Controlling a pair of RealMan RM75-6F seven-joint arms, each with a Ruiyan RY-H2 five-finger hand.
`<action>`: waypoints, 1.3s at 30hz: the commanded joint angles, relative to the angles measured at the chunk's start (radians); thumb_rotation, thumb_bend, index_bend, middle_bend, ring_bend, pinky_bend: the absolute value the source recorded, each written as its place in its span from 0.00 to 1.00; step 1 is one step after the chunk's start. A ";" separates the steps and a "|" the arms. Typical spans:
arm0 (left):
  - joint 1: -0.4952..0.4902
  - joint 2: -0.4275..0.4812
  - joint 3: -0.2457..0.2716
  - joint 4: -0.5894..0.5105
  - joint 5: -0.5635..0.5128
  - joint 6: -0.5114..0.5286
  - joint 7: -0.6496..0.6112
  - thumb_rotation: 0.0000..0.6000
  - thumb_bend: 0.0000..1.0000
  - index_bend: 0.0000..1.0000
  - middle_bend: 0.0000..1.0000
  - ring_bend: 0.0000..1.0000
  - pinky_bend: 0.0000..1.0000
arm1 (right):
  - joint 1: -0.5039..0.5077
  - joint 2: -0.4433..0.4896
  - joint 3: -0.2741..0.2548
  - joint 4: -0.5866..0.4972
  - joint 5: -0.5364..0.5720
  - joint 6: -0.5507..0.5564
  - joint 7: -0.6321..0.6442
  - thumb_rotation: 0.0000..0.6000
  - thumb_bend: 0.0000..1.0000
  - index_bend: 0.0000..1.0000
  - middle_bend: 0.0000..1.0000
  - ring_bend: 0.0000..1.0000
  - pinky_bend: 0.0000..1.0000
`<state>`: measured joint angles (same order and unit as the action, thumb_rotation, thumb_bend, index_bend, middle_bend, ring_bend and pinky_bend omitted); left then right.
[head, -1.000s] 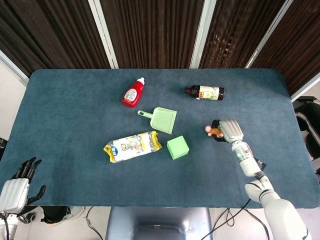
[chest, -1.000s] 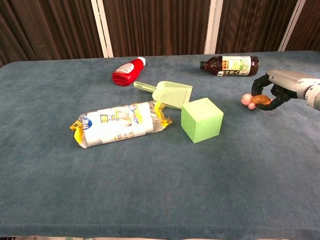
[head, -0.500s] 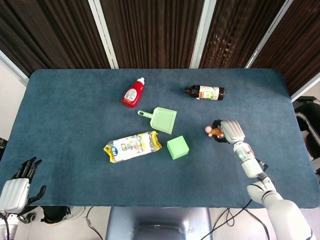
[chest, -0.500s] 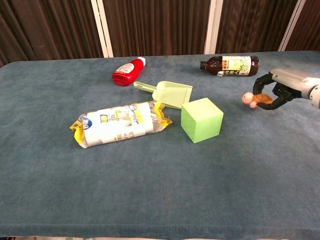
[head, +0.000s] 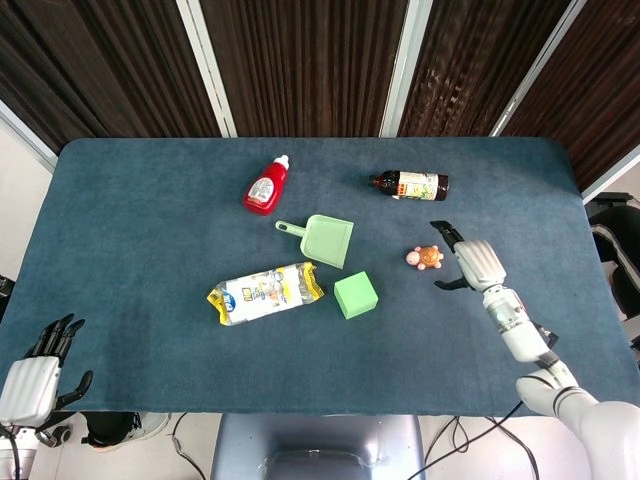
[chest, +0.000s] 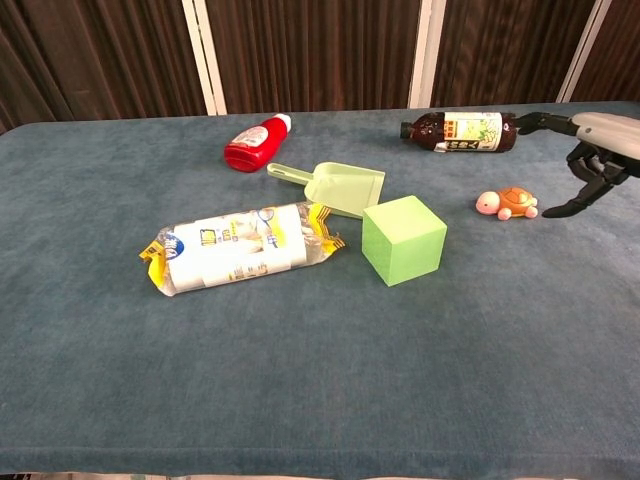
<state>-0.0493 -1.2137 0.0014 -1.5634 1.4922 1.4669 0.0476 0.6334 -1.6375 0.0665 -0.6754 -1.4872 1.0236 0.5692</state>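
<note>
My right robot hand (head: 470, 262) hovers spread wide, holding nothing, just right of the toy turtle (head: 425, 258) on the table (head: 150, 240).

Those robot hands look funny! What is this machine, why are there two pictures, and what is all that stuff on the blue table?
It is a robot with two arms, and each arm ends in a hand with fingers like yours. One picture looks down from a camera in its head, the other looks forward from its chest.

On the blue table lie a red sauce bottle, a dark bottle on its side, a green dustpan, a green cube, a snack bag and a small toy turtle.

The right hand is open beside the turtle, not touching it. The left hand waits open by the table's near corner. Neither hand holds anything.
</note>
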 joint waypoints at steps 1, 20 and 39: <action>0.001 0.002 0.000 -0.004 0.004 0.004 0.004 1.00 0.35 0.11 0.05 0.07 0.33 | -0.082 0.179 0.015 -0.259 0.060 0.032 -0.131 1.00 0.04 0.19 0.18 0.71 0.75; 0.019 0.030 -0.011 -0.083 0.006 0.054 0.091 1.00 0.35 0.11 0.05 0.07 0.33 | -0.426 0.452 -0.018 -0.534 0.091 0.433 -0.386 1.00 0.03 0.17 0.14 0.10 0.18; 0.000 0.039 -0.010 -0.120 0.025 0.038 0.144 1.00 0.35 0.11 0.05 0.07 0.33 | -0.436 0.439 -0.017 -0.483 0.053 0.364 -0.338 1.00 0.03 0.12 0.14 0.10 0.18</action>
<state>-0.0500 -1.1750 -0.0085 -1.6836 1.5175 1.5039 0.1924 0.1991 -1.1972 0.0479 -1.1601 -1.4300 1.3848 0.2235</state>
